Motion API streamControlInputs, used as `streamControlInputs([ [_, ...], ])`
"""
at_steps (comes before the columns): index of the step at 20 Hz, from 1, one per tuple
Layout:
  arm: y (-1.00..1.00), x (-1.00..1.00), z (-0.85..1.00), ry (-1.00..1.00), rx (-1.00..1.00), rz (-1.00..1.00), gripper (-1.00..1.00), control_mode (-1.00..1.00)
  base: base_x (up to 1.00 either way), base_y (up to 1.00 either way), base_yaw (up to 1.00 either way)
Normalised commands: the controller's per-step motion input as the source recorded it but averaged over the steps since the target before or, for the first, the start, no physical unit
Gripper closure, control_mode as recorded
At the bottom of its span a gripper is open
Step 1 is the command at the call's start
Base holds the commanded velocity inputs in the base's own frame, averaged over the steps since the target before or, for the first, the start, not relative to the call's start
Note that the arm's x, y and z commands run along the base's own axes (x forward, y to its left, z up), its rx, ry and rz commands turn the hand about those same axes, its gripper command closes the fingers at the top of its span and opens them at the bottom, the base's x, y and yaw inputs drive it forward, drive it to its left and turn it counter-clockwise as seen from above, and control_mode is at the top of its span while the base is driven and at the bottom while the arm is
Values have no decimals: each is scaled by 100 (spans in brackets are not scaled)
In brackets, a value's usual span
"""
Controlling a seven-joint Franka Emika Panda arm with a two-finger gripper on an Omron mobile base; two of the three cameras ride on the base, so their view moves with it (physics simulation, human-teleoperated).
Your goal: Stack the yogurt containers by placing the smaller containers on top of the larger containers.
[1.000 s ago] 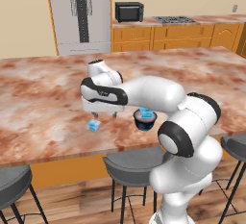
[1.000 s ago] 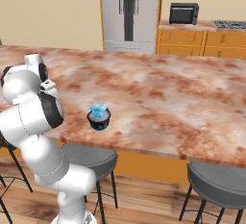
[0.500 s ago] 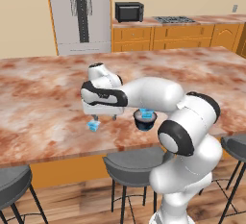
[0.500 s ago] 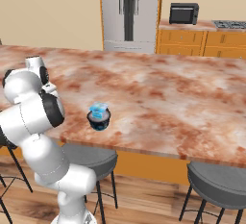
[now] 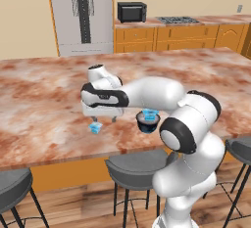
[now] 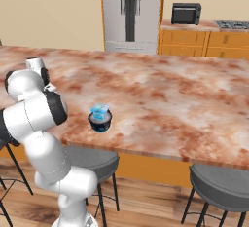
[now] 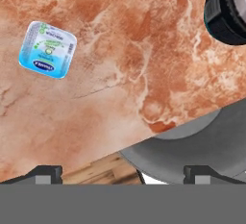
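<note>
A white robot arm is reaching over the marble-patterned island counter (image 5: 44,104) in a simulated kitchen, its gripper (image 5: 102,120) hanging with jaws spread wide and holding nothing, just above a loose light-blue yogurt cup (image 5: 95,127). That small cup is sitting on the counter near the front edge, to the left of the dark round cup (image 5: 147,122) and apart from it. In the hand view the loose cup (image 7: 47,50) is showing a white top with a pale green design and a dark blue oval logo; the writing on it is too small to read. A second light-blue cup (image 6: 100,112) is resting on top of the dark round cup (image 6: 100,122), which is standing upright near the counter's front edge; any label on either is unreadable. A grey bar stool (image 7: 202,139) is standing below the counter's edge beneath the dark cup. Behind the counter, a steel refrigerator (image 5: 82,14) and a black microwave (image 5: 131,12) are lining the far wall among orange cabinets (image 5: 162,38)
</note>
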Motion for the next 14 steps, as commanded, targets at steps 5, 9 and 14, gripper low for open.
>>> streamControlInputs([
  [5,1,13,0,2,0,0,-100,-100,0,0,0],
  [9,0,12,-3,1,0,0,-100,-100,0,0,0],
  [14,0,7,-10,0,0,0,-100,-100,0,0,0],
])
